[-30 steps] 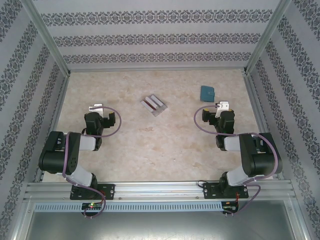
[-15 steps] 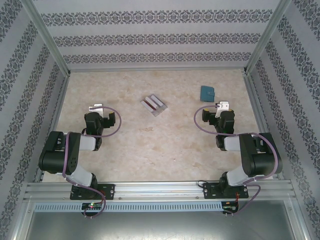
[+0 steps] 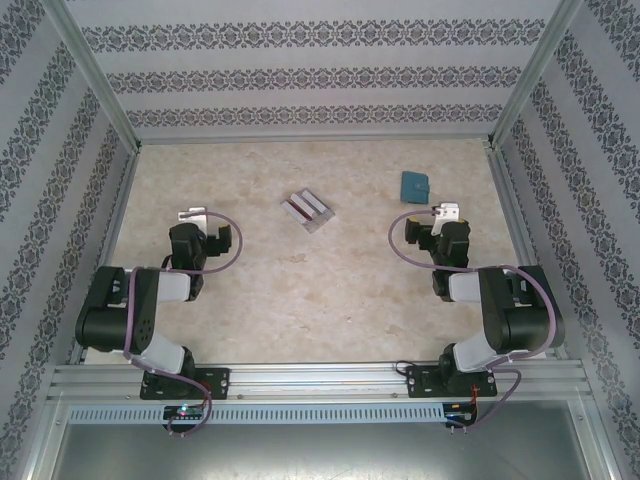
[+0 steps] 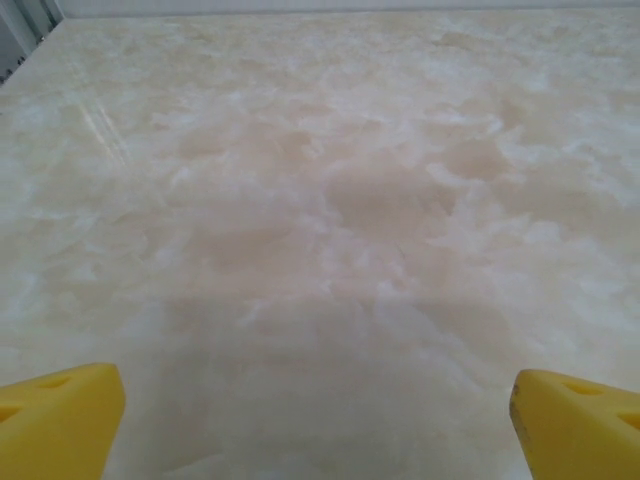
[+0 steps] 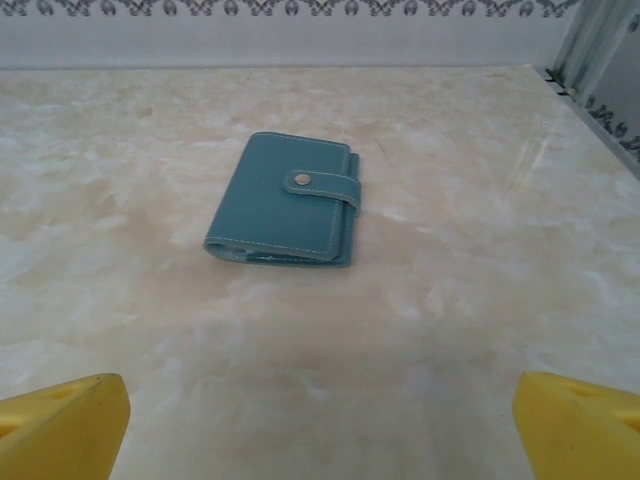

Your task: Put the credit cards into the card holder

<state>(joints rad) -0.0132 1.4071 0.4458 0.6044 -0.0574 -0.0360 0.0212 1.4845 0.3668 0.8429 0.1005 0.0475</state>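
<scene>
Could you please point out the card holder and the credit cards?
card holder [image 5: 276, 208], right wrist view, centre of its closed teal cover.
credit cards [image 3: 307, 209], top external view, middle of the group.

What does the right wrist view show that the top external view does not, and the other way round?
Right wrist view: the card holder up close, folded shut, its snap tab fastened, lying flat ahead of the open right claw. Top external view: the credit cards lying together mid-table, apart from the holder, and the left claw to their left. Shared: the teal holder on the marble-patterned table, nothing touching it.
</scene>
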